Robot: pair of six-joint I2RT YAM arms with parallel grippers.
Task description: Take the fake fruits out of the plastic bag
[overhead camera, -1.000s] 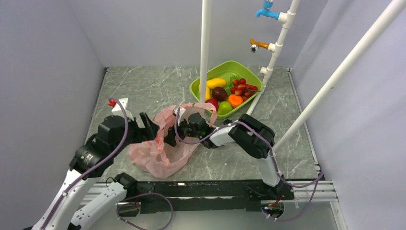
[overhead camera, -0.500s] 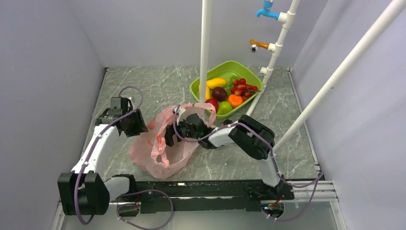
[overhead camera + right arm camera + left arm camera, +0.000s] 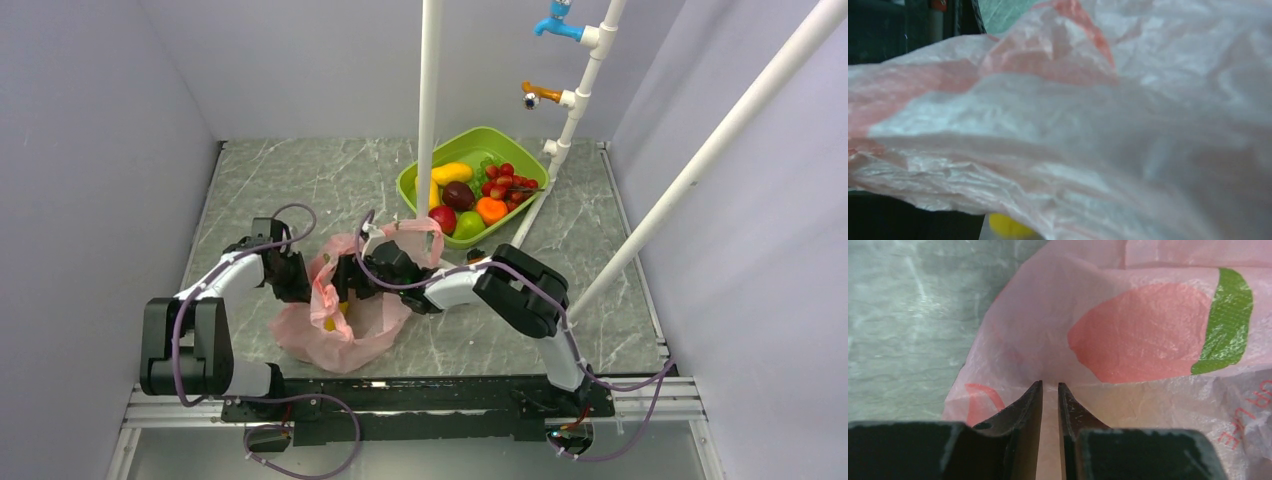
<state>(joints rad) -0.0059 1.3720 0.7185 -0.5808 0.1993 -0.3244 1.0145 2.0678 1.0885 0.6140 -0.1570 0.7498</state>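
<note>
1. Top external view: the plastic bag (image 3: 362, 322) lies crumpled on the marble table (image 3: 300, 185) between the two arms, in front of the green tub (image 3: 412, 182). Its mouth is turned up toward the grippers. A small yellow fruit (image 3: 328, 322) shows inside the bag near its left side. The tub holds a red grape cluster (image 3: 506, 181), a red apple (image 3: 443, 217) and a green pear (image 3: 468, 224), along with a yellow mango (image 3: 452, 173), a dark maroon fruit (image 3: 458, 194) and an orange fruit (image 3: 491, 210). The left gripper (image 3: 303, 283) sits at the bag's left rim. The right gripper (image 3: 352, 282) reaches into the bag's mouth from the right, and from here it cannot be told whether its jaws are apart or together. A white pipe (image 3: 430, 100) stands upright just in front of the tub.

2. Left wrist view: the left gripper (image 3: 1050, 387) has its two dark fingers (image 3: 1024, 407) drawn almost together, with only a thin slit between them. The tips meet a fold of the plastic bag (image 3: 1058, 325), which carries a printed red fruit with a green stripe. Whether film is caught in the slit cannot be told. The table (image 3: 908, 315) shows to the left.

3. Right wrist view: the plastic bag (image 3: 1108, 130) fills nearly the whole frame and hides the fingers, so their state cannot be told. A bit of the yellow fruit (image 3: 1007, 227) shows under the film at the bottom edge.
</note>
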